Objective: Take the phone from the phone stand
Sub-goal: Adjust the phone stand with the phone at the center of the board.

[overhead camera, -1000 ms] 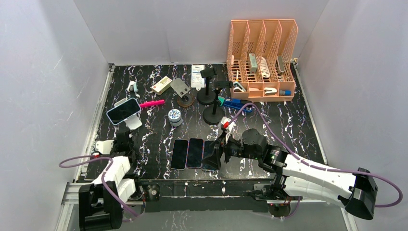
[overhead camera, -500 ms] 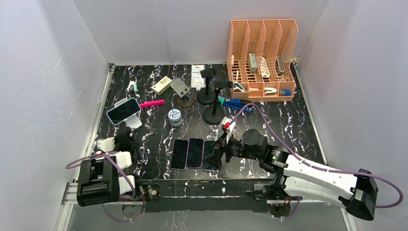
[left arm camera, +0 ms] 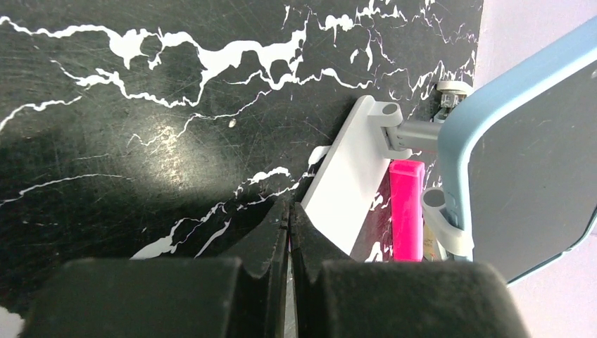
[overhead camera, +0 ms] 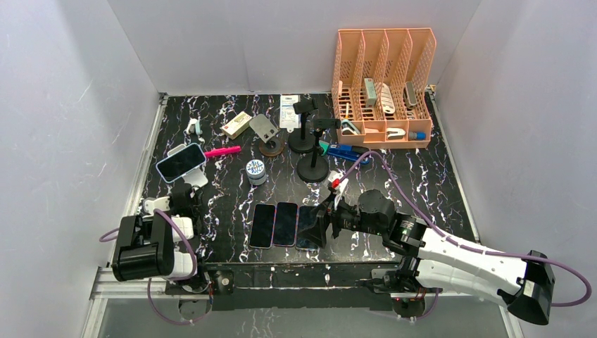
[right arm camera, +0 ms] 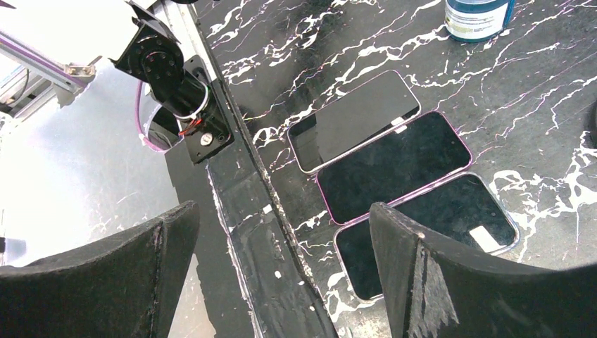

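Seeing phone, blue case, dark screen, tilted up in cradle of phone stand, far-left part of desk. Noting stand's white base plate flat on desk. Just beside stand, on right side: pink marker. On near side of stand: left fingers pressed fully together, gripping nothing, tips low by base-plate edge; touching or not, can't tell. Well to right of stand: right fingers spread wide, empty, over three flat phones lying side by side.
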Controlling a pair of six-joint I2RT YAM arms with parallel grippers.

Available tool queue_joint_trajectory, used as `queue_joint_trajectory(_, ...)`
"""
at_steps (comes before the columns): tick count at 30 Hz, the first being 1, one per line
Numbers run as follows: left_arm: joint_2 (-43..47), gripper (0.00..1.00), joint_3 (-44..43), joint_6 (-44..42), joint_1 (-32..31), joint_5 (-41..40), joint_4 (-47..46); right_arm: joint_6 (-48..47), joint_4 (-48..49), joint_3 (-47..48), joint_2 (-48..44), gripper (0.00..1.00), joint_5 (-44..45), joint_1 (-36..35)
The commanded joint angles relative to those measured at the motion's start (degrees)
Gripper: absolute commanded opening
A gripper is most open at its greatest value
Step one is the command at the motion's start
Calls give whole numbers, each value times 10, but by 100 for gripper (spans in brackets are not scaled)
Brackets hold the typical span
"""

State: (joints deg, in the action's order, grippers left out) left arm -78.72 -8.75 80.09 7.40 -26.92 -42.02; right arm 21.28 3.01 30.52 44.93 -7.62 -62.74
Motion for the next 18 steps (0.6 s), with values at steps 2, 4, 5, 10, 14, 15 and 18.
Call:
queue_joint_trajectory(2,-27,0,-1,-27,-3,28,19,3,14,-2,-7,97,8,0)
queue_joint_trajectory(4,-36,0,-3,-29,-9,33,9,5,17,-4,-5,97,7,0)
queue_joint_trajectory(5,-41,0,-5,-29,-13,34,5,6,18,-5,-4,97,5,0)
queue_joint_trajectory(10,-72,0,-20,-33,-37,41,-13,9,18,-8,-5,97,3,0)
queue_joint_trajectory(14,-95,0,-31,-30,-60,36,-25,10,13,-11,-12,97,8,0)
queue_joint_trajectory(15,-100,0,-35,-29,-65,35,-27,11,11,-12,-13,97,9,0)
queue_joint_trajectory(18,-114,0,-47,-26,-89,33,-32,13,8,-12,-16,97,11,0)
